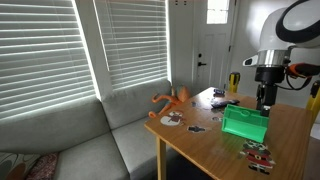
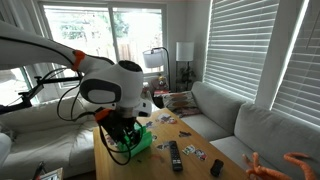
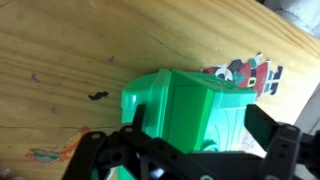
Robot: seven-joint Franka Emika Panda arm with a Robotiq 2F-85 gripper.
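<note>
A bright green plastic box (image 1: 245,122) sits on the wooden table (image 1: 200,140). My gripper (image 1: 264,101) hangs just above its far edge, jaws wide apart. In the wrist view the green box (image 3: 190,105) fills the middle. One black finger (image 3: 268,128) stands right of it and the other finger (image 3: 135,118) at its left; neither visibly presses the box. My gripper (image 3: 200,130) holds nothing. In an exterior view the arm covers much of the green box (image 2: 135,142).
Flat toy figure cutouts lie on the table: one (image 3: 245,72) just beyond the box, others (image 1: 258,155) near the front. An orange figure (image 1: 172,99) sits at the table end by the grey sofa (image 1: 80,130). A black remote (image 2: 175,155) lies nearby.
</note>
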